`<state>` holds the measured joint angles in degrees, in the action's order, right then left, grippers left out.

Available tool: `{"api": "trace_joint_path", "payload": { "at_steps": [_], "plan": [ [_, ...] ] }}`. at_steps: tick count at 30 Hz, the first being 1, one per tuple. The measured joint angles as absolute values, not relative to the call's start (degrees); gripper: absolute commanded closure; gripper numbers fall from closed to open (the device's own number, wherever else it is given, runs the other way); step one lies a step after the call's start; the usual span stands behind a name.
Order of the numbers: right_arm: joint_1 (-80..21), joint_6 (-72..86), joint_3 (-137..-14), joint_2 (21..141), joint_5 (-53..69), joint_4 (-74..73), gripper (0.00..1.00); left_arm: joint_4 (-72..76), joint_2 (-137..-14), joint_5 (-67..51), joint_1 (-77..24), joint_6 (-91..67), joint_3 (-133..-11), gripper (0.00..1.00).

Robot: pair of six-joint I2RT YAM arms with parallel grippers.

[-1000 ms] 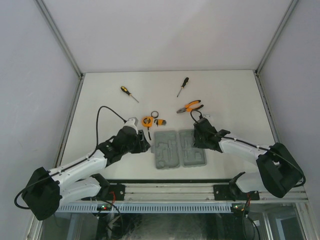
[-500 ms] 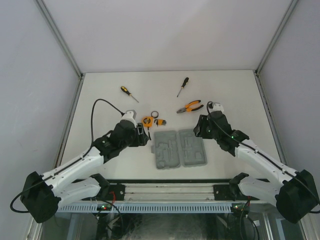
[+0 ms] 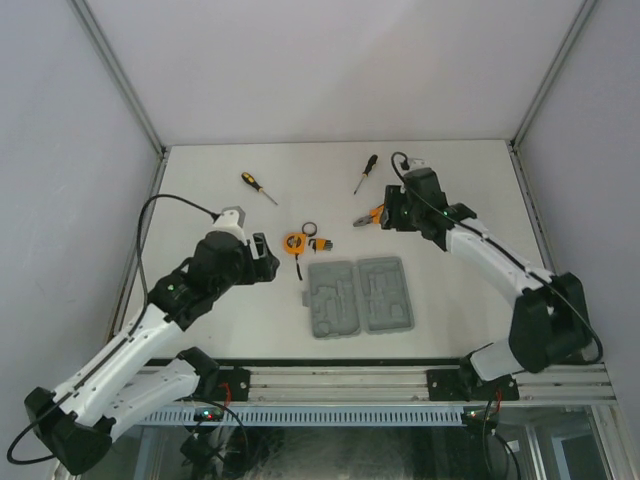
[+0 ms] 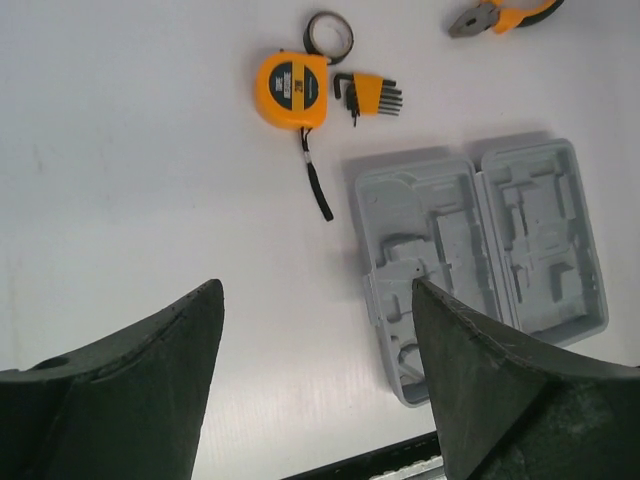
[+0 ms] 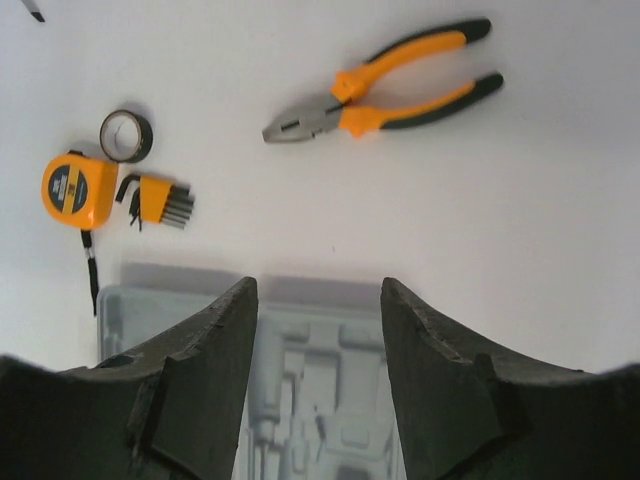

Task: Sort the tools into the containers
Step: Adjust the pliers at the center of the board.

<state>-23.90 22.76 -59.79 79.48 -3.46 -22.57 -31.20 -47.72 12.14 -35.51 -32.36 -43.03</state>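
left gripper (image 4: 318,310) jaws wide apart, empty; right gripper (image 5: 318,300) parted, empty too, hanging near the pliers (image 5: 385,85). open tool case (image 4: 480,255) lies near the tape measure (image 4: 290,90) and hex key set (image 4: 372,95). pliers lie flat, so i reckon it could skid off the handles or shove them away

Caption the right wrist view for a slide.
Open, empty right gripper frames open case; pliers, tape measure, hex keys and ring lie loose beyond.

Grey case (image 3: 335,300) open flat, moulded recesses up. Just beyond its L half: orange tape measure (image 3: 294,242), hex key set (image 3: 322,243), black ring (image 3: 310,229) behind both. Pliers (image 5: 385,85) beyond R half. L screwdriver (image 3: 258,187) & R screwdriver (image 3: 366,173) further out.
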Motion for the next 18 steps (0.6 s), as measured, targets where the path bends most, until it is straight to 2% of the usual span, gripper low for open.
{"api": "trace_joint_path", "payload": {
  "at_steps": [7, 18],
  "plan": [
    [-21.7, 14.9, -71.3, 96.0, 3.7, -22.6, 0.44, -37.6, -42.9, 13.3, -34.7, -26.0, -47.6, 0.19],
    [-17.2, 7.8, -88.1, 112.3, 12.8, -25.0, 0.39, -42.0, -41.6, 20.3, -34.5, -23.4, -47.6, 0.18]
  ]
}}
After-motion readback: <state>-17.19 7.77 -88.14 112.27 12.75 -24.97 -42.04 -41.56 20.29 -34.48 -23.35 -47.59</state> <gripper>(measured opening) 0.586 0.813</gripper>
